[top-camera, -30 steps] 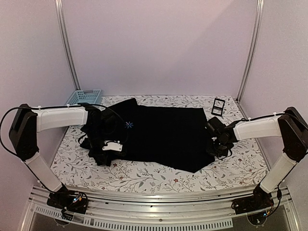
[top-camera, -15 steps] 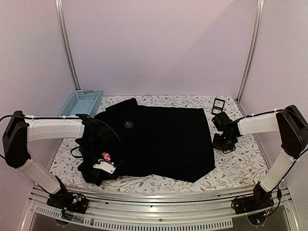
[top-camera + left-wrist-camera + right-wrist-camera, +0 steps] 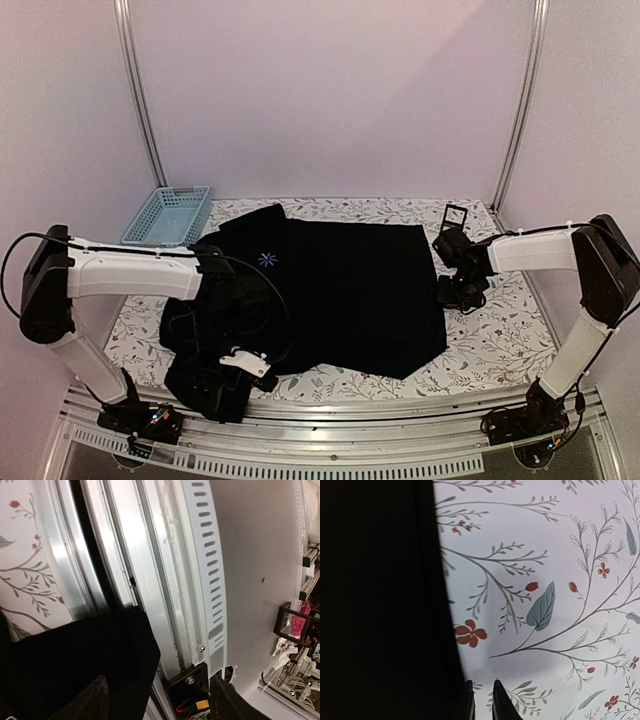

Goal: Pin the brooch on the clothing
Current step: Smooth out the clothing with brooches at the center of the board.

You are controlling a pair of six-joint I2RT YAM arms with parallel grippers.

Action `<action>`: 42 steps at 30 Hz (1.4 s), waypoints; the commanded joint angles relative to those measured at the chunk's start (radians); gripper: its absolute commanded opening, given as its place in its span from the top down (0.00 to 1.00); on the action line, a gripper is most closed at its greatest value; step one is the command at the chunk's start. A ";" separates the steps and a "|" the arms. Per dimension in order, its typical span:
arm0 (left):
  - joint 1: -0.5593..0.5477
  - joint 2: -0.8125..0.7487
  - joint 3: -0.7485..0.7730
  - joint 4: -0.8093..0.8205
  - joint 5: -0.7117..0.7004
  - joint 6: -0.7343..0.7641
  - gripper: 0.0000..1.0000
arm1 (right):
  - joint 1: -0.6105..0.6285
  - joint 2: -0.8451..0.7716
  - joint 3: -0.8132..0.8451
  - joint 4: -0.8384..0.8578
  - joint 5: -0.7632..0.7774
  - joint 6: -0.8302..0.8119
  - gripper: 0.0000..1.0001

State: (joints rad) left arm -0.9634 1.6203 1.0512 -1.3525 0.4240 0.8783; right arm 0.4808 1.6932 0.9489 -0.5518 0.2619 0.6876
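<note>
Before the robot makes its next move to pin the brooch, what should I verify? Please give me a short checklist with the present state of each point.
1. Position of the brooch: cannot tell; no view shows it.
2. The left gripper open and empty: ok; fingers wide apart, nothing between them.
3. The shirt lying flat: not ok; its left side is bunched and reaches over the near rail.
4. The right gripper free of fabric: ok; almost shut beside the shirt's edge, only tablecloth showing between its fingers.
5. Chest around the blue emblem uncovered: ok.
</note>
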 commanded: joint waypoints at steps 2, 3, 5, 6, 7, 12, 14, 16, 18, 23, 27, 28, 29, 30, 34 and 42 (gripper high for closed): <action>0.111 -0.038 0.123 -0.236 -0.138 -0.055 0.44 | 0.140 -0.029 0.104 -0.054 0.014 -0.032 0.87; 0.184 -0.031 0.154 -0.229 -0.176 -0.068 0.50 | 0.174 -0.023 0.116 -0.040 0.004 -0.043 0.87; 0.343 -0.006 0.210 -0.195 -0.252 -0.082 0.57 | 0.207 0.002 0.125 0.005 -0.030 -0.049 0.87; 0.427 0.015 0.232 -0.167 -0.294 -0.089 0.58 | 0.213 0.020 0.125 0.033 -0.049 -0.052 0.87; 0.502 0.037 0.249 -0.125 -0.332 -0.099 0.59 | 0.215 0.036 0.124 0.057 -0.067 -0.052 0.87; 0.768 0.205 0.302 0.162 -0.469 -0.210 0.59 | 0.209 0.196 0.165 0.080 -0.038 -0.038 0.89; 0.804 0.271 0.297 0.259 -0.515 -0.237 0.60 | 0.195 0.257 0.193 0.066 -0.030 -0.041 0.89; 0.813 0.315 0.267 0.354 -0.561 -0.239 0.60 | 0.173 0.319 0.203 0.047 -0.018 -0.033 0.90; 0.813 0.343 0.228 0.417 -0.594 -0.232 0.60 | 0.148 0.347 0.192 0.035 0.004 -0.020 0.90; 0.812 0.399 0.173 0.477 -0.608 -0.235 0.59 | 0.058 0.322 0.121 0.066 0.009 -0.023 0.90; 0.772 0.388 0.171 0.440 -0.499 -0.221 0.58 | -0.033 0.303 0.101 0.075 0.006 -0.068 0.91; 0.757 0.379 0.167 0.423 -0.482 -0.214 0.57 | -0.046 0.302 0.099 0.071 0.009 -0.079 0.91; 0.742 0.374 0.161 0.407 -0.470 -0.208 0.56 | -0.056 0.297 0.098 0.069 -0.001 -0.081 0.91; 0.731 0.371 0.152 0.393 -0.463 -0.203 0.56 | -0.060 0.290 0.093 0.077 -0.012 -0.088 0.91; 0.732 0.360 0.139 0.272 -0.420 -0.182 0.56 | -0.061 0.248 0.081 0.029 -0.032 -0.095 0.91; 0.738 0.429 0.739 0.052 -0.190 -0.218 0.39 | -0.063 0.116 0.281 -0.084 -0.041 -0.176 0.86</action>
State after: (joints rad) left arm -0.2222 1.9701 1.4254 -1.2121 0.0410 0.6998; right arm 0.4294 1.8553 1.1110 -0.4778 0.2142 0.5682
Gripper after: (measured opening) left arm 0.573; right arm 0.124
